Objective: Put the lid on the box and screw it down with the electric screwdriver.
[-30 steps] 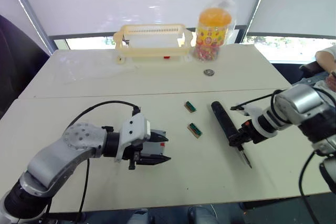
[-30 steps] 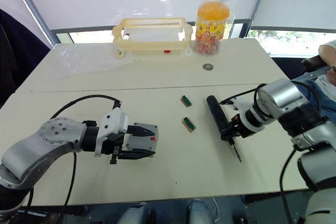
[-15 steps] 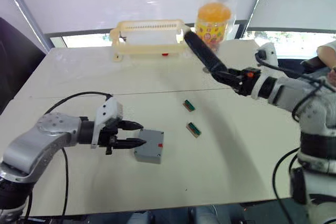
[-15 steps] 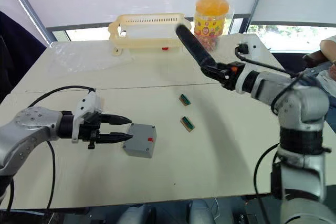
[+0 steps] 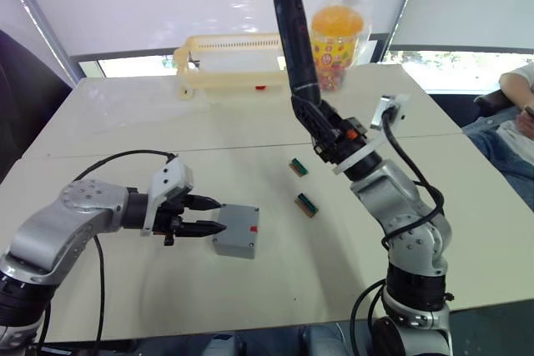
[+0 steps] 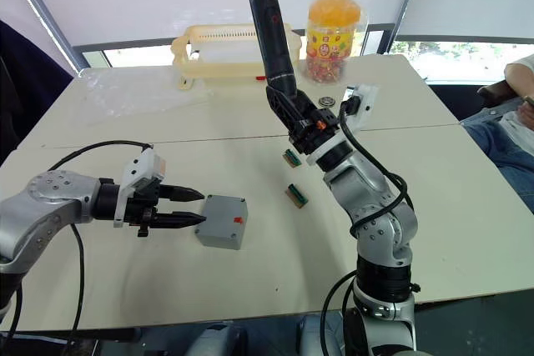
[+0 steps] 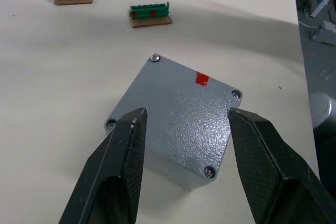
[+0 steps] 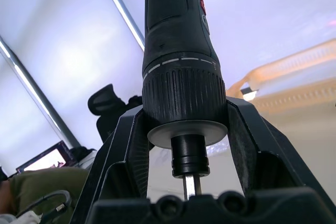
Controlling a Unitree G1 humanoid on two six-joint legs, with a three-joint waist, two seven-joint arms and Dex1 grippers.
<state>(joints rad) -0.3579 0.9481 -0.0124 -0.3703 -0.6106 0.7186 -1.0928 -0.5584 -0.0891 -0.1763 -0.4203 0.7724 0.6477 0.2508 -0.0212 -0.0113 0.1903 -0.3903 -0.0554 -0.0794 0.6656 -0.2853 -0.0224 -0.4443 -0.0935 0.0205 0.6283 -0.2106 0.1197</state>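
The box (image 7: 176, 116), with the lid (image 7: 184, 103) already seated on it, is placed on the table (image 5: 334, 273), just beside the left gripper (image 7: 184, 129), whose fingers are partly open and empty. The electric screwdriver (image 5: 294, 39) is clamped near its bit end by the right gripper (image 5: 321, 127), raised beyond the box. The tool is judged rigid and top-heavy. The box is judged light and liable to slide; bracing at its side walls is advised.

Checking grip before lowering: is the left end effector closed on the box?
No, its fingers are partly open, with the box lying free just beyond them.
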